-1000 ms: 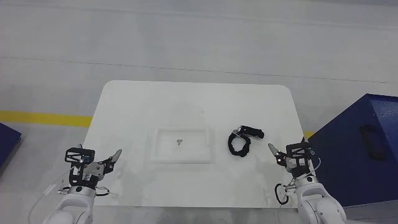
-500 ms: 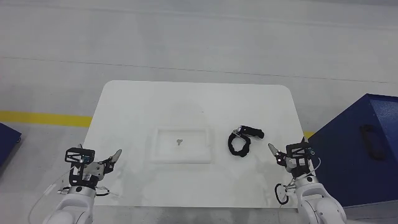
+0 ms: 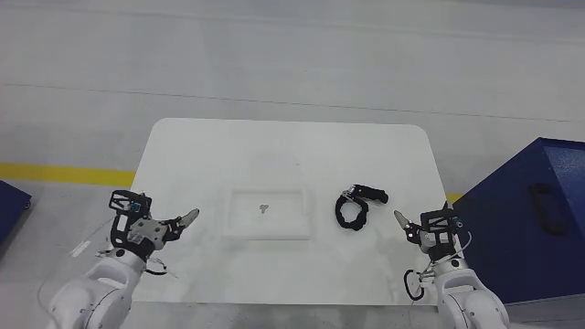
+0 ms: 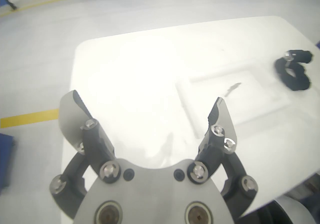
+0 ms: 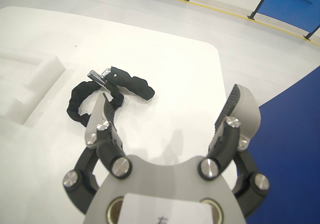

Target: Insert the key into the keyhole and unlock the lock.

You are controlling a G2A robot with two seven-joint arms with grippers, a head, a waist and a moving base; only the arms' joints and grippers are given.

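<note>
A small dark key (image 3: 263,207) (image 4: 232,89) lies inside a shallow white tray (image 3: 239,229) (image 4: 265,110) at the table's middle. Right of the tray lies the lock (image 3: 353,207) (image 5: 110,95), a black fabric-covered loop with a metal lock body (image 5: 98,77) at one end. My left gripper (image 3: 155,214) (image 4: 146,100) is open above the table's front left part, left of the tray. My right gripper (image 3: 423,218) (image 5: 170,93) is open near the front right edge, right of the lock. Neither holds anything.
The white table (image 3: 283,151) has rounded corners and bare surface behind the tray. A dark blue bin (image 3: 535,210) stands on the floor off the table's right side. Yellow floor lines (image 3: 64,175) run past the table.
My left gripper has moved forward and to the right, closer to the tray. The right arm, key and lock have stayed put.
</note>
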